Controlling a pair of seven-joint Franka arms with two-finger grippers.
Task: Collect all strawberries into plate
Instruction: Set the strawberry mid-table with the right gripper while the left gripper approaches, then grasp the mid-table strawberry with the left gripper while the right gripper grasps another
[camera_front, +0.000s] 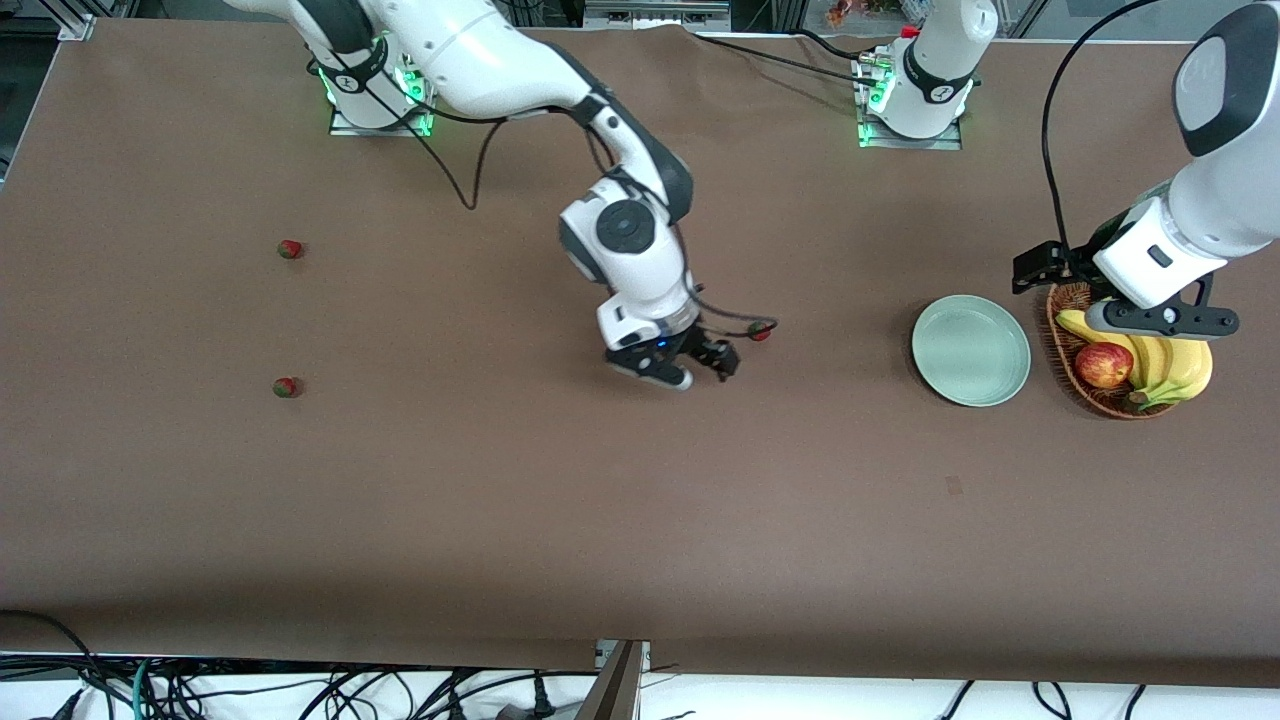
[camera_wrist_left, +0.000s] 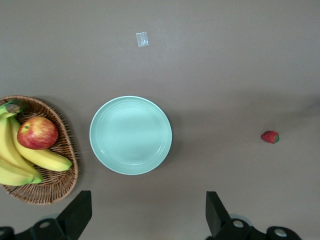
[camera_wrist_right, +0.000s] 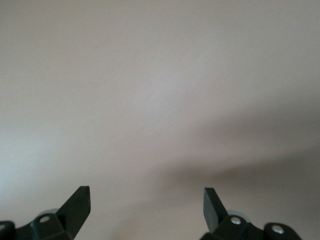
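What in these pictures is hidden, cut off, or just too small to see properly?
- Oval brown wicker basket: front view, the left end effector hanging over it covers part of the rim; left wrist view, the frame edge cuts it off.
- Yellow bananas: left wrist view, cropped by the same edge.
- Tiny red strawberry beside the open right end effector: absent from the right wrist view, which shows only bare table.
- Two more strawberries: front view, too small for detail.
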